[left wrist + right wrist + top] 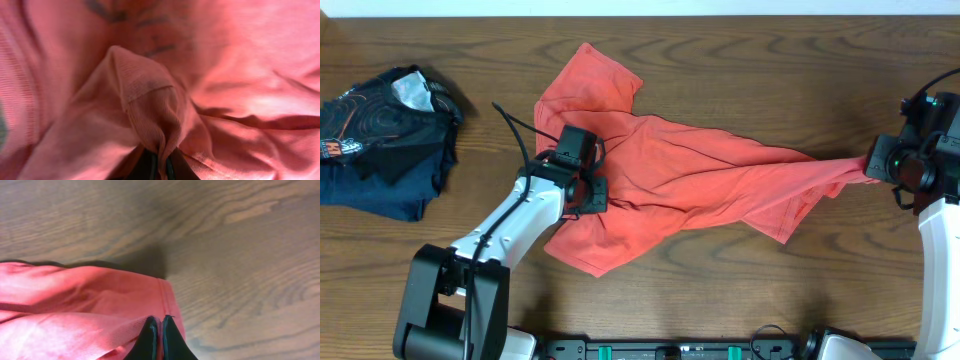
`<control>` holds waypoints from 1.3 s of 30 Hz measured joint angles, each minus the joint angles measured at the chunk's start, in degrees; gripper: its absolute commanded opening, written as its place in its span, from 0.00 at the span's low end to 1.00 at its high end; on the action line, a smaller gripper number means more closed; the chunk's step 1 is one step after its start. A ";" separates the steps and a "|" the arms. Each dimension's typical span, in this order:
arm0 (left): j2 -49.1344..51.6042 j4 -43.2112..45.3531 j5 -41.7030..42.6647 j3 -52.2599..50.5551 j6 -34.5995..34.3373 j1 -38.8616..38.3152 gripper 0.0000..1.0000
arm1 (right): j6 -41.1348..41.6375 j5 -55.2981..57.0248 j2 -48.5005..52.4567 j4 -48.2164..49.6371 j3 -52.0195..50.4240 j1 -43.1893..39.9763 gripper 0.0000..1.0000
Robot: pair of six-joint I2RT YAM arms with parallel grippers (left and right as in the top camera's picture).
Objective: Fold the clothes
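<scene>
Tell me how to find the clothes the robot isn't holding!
Start at the wooden table and go to its left end in the overhead view. A crumpled navy garment with a grey patch and printed pattern lies there. Unlike the coral-red T-shirt in the middle, it is dark and untouched.

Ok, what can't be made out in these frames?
- Shirt print: left wrist view shows only blurred dark marks through the cloth, unreadable.
- Left claw tips: buried in a pinched fold; overhead, the wrist covers them.
- Right claw: only tips show; rest cut off by right wrist view's bottom edge.
- Dark clothes: cut by overhead's left edge.
</scene>
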 measured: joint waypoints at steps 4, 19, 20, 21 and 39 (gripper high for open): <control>0.00 -0.22 -1.33 0.00 0.02 0.83 0.12 | 0.26 2.19 0.00 -0.20 0.00 0.00 0.01; -1.99 -1.77 -1.46 0.00 -0.04 1.22 0.06 | 0.44 3.74 0.00 -0.24 0.00 0.00 0.01; -2.10 -1.97 -1.16 0.00 -0.02 1.22 0.06 | 0.44 3.74 0.00 -0.24 0.00 0.00 0.01; -2.12 -2.14 -0.92 0.00 0.04 1.22 0.06 | 0.44 3.76 0.00 -0.24 0.00 0.00 0.01; -3.61 -5.44 0.33 0.22 0.04 1.22 0.06 | 0.44 3.48 0.00 -0.39 0.00 0.00 0.01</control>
